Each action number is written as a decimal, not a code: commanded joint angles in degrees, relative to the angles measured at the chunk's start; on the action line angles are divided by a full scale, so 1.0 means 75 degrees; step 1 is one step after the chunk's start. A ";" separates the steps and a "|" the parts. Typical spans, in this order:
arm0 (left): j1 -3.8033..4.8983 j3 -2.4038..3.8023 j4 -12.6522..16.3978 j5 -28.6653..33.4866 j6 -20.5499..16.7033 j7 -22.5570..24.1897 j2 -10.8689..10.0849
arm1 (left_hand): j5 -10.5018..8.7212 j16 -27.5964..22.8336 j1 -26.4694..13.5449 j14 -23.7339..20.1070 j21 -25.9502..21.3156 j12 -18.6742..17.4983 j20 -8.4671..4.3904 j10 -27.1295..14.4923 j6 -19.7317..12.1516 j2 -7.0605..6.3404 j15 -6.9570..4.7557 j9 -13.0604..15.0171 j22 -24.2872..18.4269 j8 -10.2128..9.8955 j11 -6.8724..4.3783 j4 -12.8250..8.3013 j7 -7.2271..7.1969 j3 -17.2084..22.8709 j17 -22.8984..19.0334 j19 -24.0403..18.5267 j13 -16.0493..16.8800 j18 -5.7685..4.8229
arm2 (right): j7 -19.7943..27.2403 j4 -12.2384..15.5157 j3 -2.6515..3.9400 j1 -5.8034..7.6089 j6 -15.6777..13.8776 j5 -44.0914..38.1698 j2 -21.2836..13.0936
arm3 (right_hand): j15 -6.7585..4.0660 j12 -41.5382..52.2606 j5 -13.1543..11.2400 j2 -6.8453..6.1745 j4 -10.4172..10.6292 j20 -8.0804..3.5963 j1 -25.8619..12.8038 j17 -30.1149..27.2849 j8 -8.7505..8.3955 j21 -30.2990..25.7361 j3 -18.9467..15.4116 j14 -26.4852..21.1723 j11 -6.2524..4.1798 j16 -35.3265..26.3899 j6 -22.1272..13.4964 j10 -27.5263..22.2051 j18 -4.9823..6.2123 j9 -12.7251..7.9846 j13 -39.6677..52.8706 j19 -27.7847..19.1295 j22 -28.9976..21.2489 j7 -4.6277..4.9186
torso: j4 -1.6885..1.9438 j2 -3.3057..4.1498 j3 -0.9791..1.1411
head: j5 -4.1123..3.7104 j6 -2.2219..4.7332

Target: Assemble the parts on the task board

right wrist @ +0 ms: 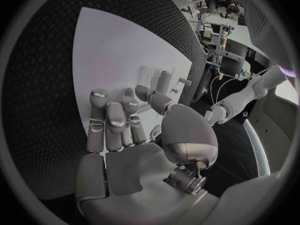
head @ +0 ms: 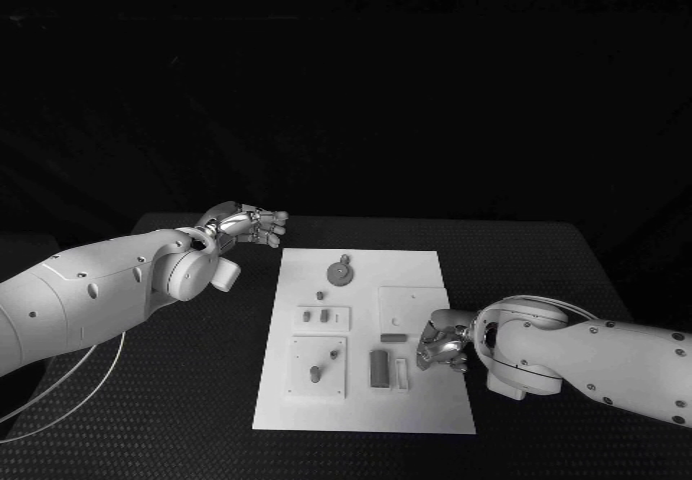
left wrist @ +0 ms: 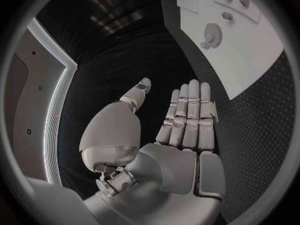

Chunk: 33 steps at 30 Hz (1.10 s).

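Left hand [head: 248,226] hangs spread and empty, far-left of the task board [head: 364,400]. Right hand [head: 444,345] is at the board's right edge, fingers half-curled, and whether it's pinching anything is hard to tell.

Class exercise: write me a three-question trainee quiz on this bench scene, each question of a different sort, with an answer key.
1. True or false: the left hand rests on the task board.
2. Which hand is over the board's edge? A) left B) right
3. Fill in: the round gear-like part lies at the board's ___ end, far from the robot.

Key: 1 false, it is off the board, fingers straight; 2 B; 3 far.
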 commanded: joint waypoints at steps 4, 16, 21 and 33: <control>0.0015 0.0004 0.0012 0.0029 0.0099 0.0058 0.0009 | -0.0037 -0.0026 -0.0018 0.0049 -0.0038 0.0031 -0.0010 0.0033 -0.0041 0.0007 -0.0008 -0.0010 0.0012 0.0031 -0.0018 -0.0020 -0.0015 -0.0036 0.0011 0.0047 -0.0013 0.0044 | 0.1271 0.0027 0.0003 0.0005 -0.1056 -0.1818 -0.0076 | -0.0082 0.0068 -0.0042 -0.0549 0.0238 -0.0040 0.0351 0.0042 0.0171 -0.0076 0.0081 0.0110 -0.0091 -0.0017 0.0216 0.0131 0.0323 -0.0001 -0.0017 0.0157 0.0039 -0.0063 | -0.0002 -0.0002 -0.0005 | -0.0006 0.0016; 0.0014 0.0004 0.0006 0.0029 0.0106 0.0072 0.0020 | -0.0037 -0.0031 -0.0013 0.0051 -0.0040 0.0031 -0.0010 0.0035 -0.0040 0.0009 -0.0008 -0.0011 0.0014 0.0032 -0.0018 -0.0023 -0.0016 -0.0036 0.0019 0.0049 -0.0014 0.0043 | 0.2654 -0.0395 0.0002 0.0003 -0.2170 -0.3595 0.0260 | -0.0094 0.0086 -0.0044 -0.0823 0.0122 -0.0038 0.1047 -0.0055 0.0259 -0.0138 0.0139 0.0037 -0.0101 -0.0082 0.0219 0.0123 0.0323 0.0029 -0.0010 0.0127 0.0065 -0.0082 | 0.0008 -0.0001 -0.0016 | -0.0018 0.0050; 0.0014 0.0004 0.0006 0.0029 0.0117 0.0072 0.0025 | -0.0037 -0.0033 -0.0012 0.0051 -0.0040 0.0031 -0.0010 0.0035 -0.0041 0.0011 -0.0008 -0.0011 0.0014 0.0032 -0.0018 -0.0023 -0.0015 -0.0037 0.0022 0.0049 -0.0014 0.0043 | 0.2869 -0.0621 -0.0001 -0.0058 -0.2375 -0.4042 0.0492 | -0.0066 0.0054 -0.0043 -0.0865 0.0076 0.0010 0.1188 -0.0055 0.0247 -0.0183 0.0129 -0.0042 -0.0073 -0.0119 0.0154 0.0045 0.0323 0.0019 -0.0014 0.0051 0.0076 -0.0057 | 0.0016 0.0004 -0.0006 | -0.0006 0.0048; 0.0013 0.0004 0.0005 0.0028 0.0122 0.0072 0.0021 | -0.0037 -0.0039 -0.0011 0.0053 -0.0042 0.0031 -0.0009 0.0034 -0.0043 0.0014 -0.0008 -0.0013 0.0016 0.0032 -0.0018 -0.0024 -0.0015 -0.0038 0.0029 0.0050 -0.0015 0.0043 | 0.2974 -0.0951 -0.0003 -0.0338 -0.2320 -0.4705 0.0851 | -0.0054 0.0031 -0.0043 -0.0935 0.0064 0.0062 0.1254 -0.0049 0.0250 -0.0219 0.0100 -0.0119 -0.0065 -0.0143 0.0117 -0.0030 0.0323 0.0010 -0.0014 -0.0019 0.0090 -0.0051 | 0.0004 0.0002 0.0001 | 0.0022 0.0036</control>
